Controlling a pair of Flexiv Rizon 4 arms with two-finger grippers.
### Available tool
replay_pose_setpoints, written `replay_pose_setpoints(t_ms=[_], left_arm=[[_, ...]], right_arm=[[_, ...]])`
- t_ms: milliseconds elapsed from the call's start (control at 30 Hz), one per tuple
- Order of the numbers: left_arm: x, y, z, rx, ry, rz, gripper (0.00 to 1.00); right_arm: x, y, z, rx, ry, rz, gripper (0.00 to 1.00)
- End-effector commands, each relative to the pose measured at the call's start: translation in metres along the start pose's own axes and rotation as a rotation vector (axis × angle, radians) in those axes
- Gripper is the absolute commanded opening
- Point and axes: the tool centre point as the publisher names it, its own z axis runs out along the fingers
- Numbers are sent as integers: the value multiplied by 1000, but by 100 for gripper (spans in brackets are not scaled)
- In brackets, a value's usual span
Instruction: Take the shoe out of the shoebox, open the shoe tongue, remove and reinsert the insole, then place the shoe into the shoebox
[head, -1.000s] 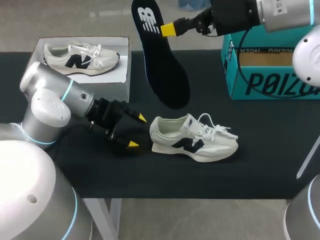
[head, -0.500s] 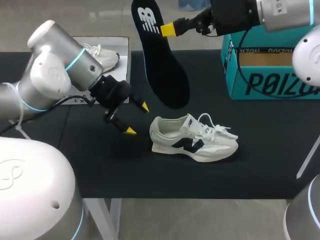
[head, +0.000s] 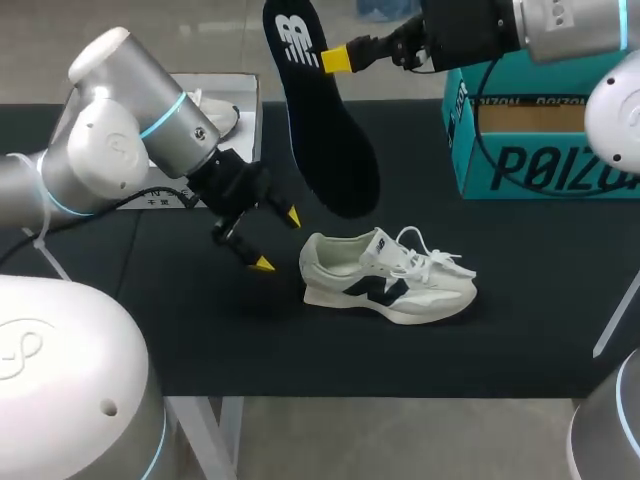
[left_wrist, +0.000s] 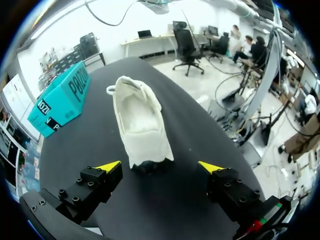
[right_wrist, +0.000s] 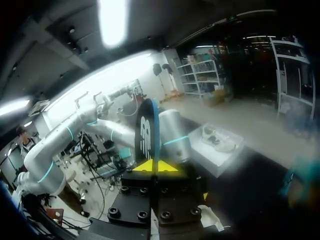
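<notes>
A white shoe (head: 388, 278) with a dark side logo lies on the black table, its heel toward my left gripper (head: 277, 240). That gripper hovers open just beside the heel, nothing between its fingers. In the left wrist view the shoe (left_wrist: 140, 127) lies straight ahead of the left gripper (left_wrist: 159, 166), heel nearest. My right gripper (head: 336, 58) is shut on the black insole (head: 320, 110), which hangs in the air above the shoe. The insole (right_wrist: 146, 136) hangs mostly down from the right gripper (right_wrist: 158, 166). The teal shoebox (head: 540, 125) stands at the back right.
A white lid or tray (head: 235, 140) at the back left holds a second white shoe (head: 215, 115), partly hidden by my left arm. The front of the table is bare black cloth.
My left arm has swung up and toward the back, its gripper ending slightly higher beside the shoe's heel. The right arm and the insole have not moved.
</notes>
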Motion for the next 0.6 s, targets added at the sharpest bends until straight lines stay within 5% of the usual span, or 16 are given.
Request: replay_pose_setpoints(t_ms=[33, 233, 600], left_arm=[[-13, -24, 4, -186, 88, -43, 100], [-14, -37, 1, -335, 102, -79, 100], [-1, -30, -5, -319, 91, -116, 100]], right_arm=[[0, -1, 1, -1, -2, 0, 0], [0, -1, 1, -1, -2, 0, 0], [0, -1, 1, -1, -2, 0, 0]])
